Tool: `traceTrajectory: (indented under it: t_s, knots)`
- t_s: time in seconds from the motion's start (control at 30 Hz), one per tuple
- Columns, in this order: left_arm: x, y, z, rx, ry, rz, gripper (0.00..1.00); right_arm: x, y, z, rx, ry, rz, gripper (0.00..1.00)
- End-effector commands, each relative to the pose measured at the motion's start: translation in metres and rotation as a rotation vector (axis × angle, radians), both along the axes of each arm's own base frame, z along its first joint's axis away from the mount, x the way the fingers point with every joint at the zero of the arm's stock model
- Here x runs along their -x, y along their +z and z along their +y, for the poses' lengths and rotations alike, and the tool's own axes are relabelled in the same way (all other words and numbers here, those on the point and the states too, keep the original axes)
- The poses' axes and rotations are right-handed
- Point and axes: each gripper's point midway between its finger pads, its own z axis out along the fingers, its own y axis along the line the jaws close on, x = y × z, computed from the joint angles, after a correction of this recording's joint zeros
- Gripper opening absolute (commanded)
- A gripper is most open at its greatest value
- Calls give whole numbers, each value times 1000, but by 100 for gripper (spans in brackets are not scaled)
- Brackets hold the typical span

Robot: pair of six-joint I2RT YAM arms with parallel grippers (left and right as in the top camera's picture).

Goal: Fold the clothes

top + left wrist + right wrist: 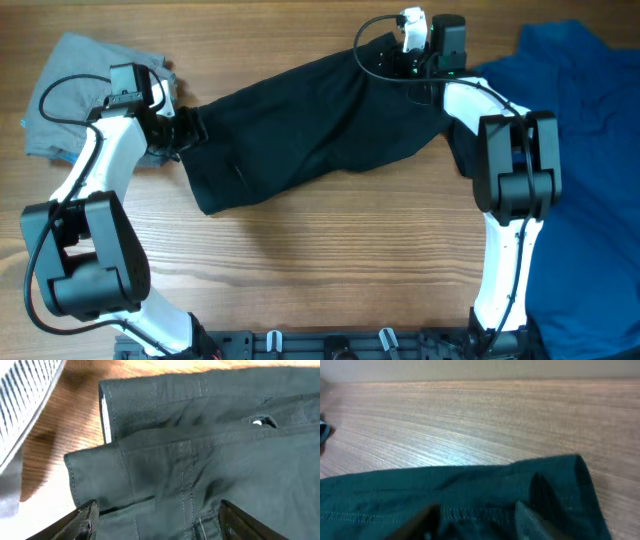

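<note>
Across the wooden table [320, 260], black shorts [310, 130] stretch lengthwise between my arms: waistband [150, 445] beneath my left gripper [185, 130], spread open; leg hem [570, 467] at my right gripper [395, 62], grip unclear to me.

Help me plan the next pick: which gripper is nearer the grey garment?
Left. The left gripper is at the end of the shorts beside the grey garment; the right gripper is at their far end, by the blue cloth.
</note>
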Motion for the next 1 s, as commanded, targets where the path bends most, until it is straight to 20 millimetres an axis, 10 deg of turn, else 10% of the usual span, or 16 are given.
traceTrajectory:
  t_s: [0.0, 0.2, 0.5, 0.53, 0.57, 0.6, 0.97]
  knots:
    - [-4, 0, -5, 9, -24, -14, 73, 0, -26, 4, -32, -26, 55, 48]
    - [-8, 1, -8, 7, -32, -30, 61, -10, -29, -6, -73, -120, 72, 4]
    - [-7, 1, -11, 9, -37, -25, 43, -8, 54, -23, -121, -61, -23, 4]
    - [-7, 1, -11, 9, -36, -25, 44, -9, 55, -23, -122, -63, -27, 11]
    - [-7, 1, -12, 12, -38, -25, 51, -9, 54, -23, -118, -60, -32, 60]
    - [-7, 2, -14, 27, -43, -28, 60, -9, 52, -21, -107, -49, -37, 65]
    - [-7, 2, -16, 37, -47, -29, 65, -20, -17, -17, -11, -175, 7, 61]
